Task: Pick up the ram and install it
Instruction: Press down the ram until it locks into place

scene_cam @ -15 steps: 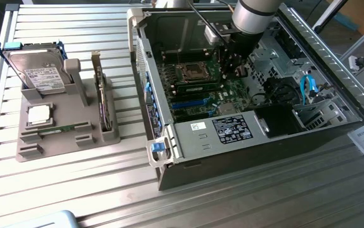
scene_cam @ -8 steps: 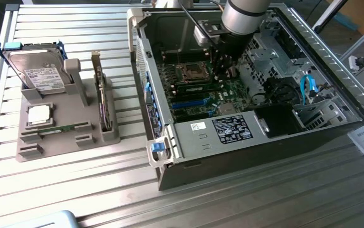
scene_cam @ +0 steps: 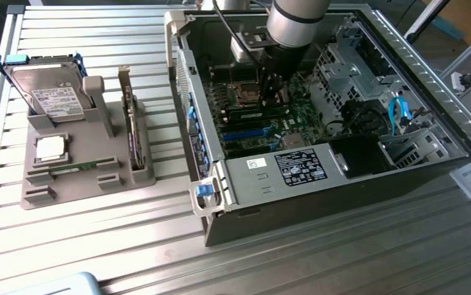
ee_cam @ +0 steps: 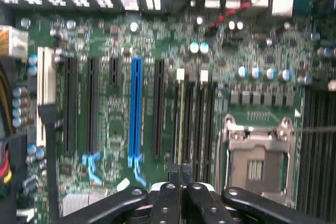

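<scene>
My gripper [scene_cam: 270, 91] is down inside the open computer case [scene_cam: 432, 80], over the motherboard [scene_cam: 301, 114] beside the processor socket [scene_cam: 248, 92]. In the wrist view the gripper [ee_cam: 181, 170] is shut, fingertips together, right over one end of a thin pale-green ram [ee_cam: 181, 119] standing edge-up in a black memory slot. Whether the tips touch it I cannot tell. Another green ram stick [scene_cam: 86, 166] stands on edge in the grey holder [scene_cam: 71, 187] at the exterior view's left.
The grey holder also carries a hard drive [scene_cam: 51, 92], an upright card [scene_cam: 133, 132] and a square silver chip [scene_cam: 51, 147]. Near the gripper are the open socket [ee_cam: 257, 166], a blue slot [ee_cam: 136, 108] and black slots. A blue cable [scene_cam: 397, 114] hangs in the case.
</scene>
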You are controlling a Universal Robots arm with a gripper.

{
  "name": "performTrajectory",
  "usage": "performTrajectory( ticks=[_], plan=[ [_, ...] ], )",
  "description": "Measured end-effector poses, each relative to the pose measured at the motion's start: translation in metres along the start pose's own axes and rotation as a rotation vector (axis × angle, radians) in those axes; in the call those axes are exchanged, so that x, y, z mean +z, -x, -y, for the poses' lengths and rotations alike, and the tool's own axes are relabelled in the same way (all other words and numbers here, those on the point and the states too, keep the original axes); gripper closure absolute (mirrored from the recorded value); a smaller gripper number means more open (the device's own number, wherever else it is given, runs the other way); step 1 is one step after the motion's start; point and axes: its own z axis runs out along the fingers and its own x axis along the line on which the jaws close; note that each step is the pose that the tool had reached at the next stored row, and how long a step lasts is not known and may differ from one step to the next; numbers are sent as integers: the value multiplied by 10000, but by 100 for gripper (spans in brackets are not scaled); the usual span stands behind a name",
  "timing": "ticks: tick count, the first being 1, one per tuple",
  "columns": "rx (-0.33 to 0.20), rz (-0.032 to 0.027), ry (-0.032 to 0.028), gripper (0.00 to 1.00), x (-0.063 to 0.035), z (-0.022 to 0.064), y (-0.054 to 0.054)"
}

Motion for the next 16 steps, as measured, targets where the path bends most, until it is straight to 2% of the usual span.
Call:
performTrajectory(
  ticks=[4,16],
  plan=[
    [1,0,0,90,12,-169,7],
    [0,-2,2,90,93,-174,5]
  ],
)
